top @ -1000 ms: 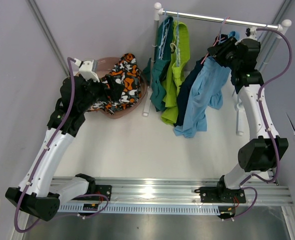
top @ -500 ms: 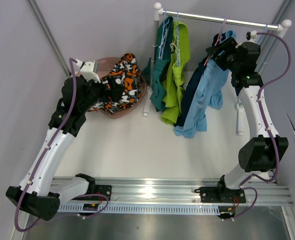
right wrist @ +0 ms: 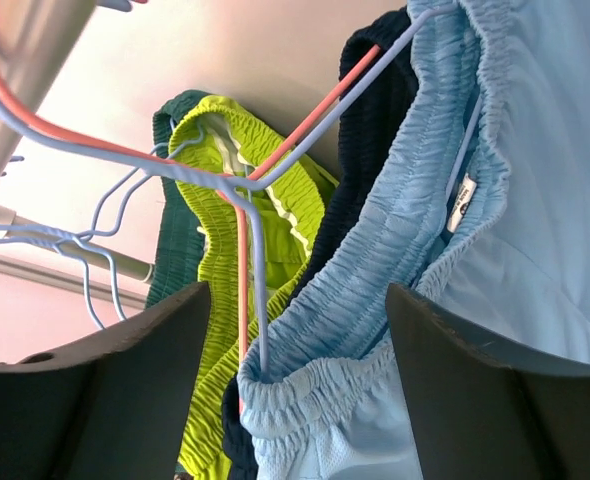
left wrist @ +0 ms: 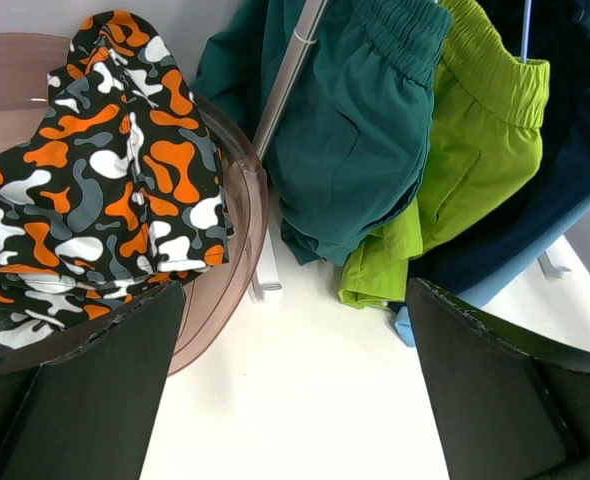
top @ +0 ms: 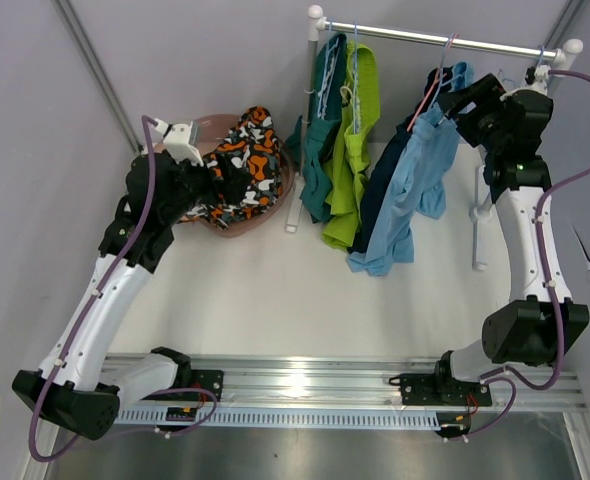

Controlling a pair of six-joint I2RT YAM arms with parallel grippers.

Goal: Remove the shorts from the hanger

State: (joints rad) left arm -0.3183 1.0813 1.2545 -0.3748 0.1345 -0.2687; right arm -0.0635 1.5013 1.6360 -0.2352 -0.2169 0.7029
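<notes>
1. The worktop carries everything. One pair of shorts is off its hanger and four are not, so by this count the task is about a fifth done.
2. The rack runs along the far edge, from about its middle to the far right corner.
3. Four pairs hang from the rack. From left to right they are the teal shorts, the lime green shorts, the navy shorts and the light blue shorts. All of them are left to do.
4. The basin sits by the far left corner, just beside the rack's left post.
5. The patterned shorts lie crumpled in the basin, draped over its rim, with no hanger on them. This pair looks finished.
6. The left hand hovers over the basin. Its wrist view shows the fingers spread wide with nothing between them.
7. The right hand is up at the rail near the far right corner. It is also released, and the light blue waistband lies in the gap between its fingers, not pinched. That pair is probably next.
8. The lilac hanger carries the light blue shorts. The coral hanger behind it appears to bear the navy pair.
</notes>
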